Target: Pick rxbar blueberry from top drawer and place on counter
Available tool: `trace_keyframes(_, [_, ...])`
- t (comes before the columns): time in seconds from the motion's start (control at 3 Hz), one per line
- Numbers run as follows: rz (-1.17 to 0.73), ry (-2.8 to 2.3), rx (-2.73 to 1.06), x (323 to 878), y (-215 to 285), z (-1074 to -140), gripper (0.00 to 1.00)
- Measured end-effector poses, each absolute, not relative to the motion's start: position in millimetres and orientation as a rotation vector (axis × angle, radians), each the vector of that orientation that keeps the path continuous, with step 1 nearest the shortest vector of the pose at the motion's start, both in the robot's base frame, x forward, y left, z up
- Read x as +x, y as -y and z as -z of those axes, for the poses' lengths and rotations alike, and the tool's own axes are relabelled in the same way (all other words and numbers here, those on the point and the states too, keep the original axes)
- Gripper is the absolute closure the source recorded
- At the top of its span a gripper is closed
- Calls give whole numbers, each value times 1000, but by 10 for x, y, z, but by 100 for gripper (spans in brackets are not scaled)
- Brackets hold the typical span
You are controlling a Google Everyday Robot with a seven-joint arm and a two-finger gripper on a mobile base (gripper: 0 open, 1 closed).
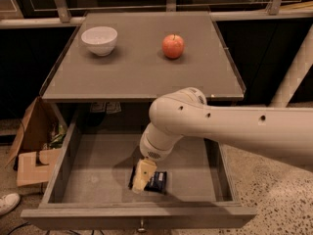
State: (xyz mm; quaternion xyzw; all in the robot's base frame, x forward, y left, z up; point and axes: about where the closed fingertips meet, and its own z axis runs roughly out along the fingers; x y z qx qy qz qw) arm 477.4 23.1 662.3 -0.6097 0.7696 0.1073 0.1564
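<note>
The top drawer (pixel 88 165) stands pulled open below the counter (pixel 137 72). The rxbar blueberry (pixel 157 181), a dark navy wrapper, lies flat on the drawer bottom near the front, about midway across. My gripper (pixel 142 176) hangs from the white arm slanting down into the drawer. Its pale fingers (pixel 145 173) are at the bar's left end and cover part of it. The bar still rests on the drawer floor.
A white bowl (pixel 99 39) sits at the counter's back left and a red-orange apple (pixel 173 46) at its back middle. A cardboard box (pixel 34 146) stands on the floor left of the cabinet. The drawer front carries a small knob (pixel 142 225).
</note>
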Motion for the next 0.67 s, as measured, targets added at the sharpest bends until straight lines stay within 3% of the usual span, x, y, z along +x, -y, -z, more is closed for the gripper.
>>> trace_keyframes(0.67, [-358, -2209, -1736, 4847, -353, -6257, 0])
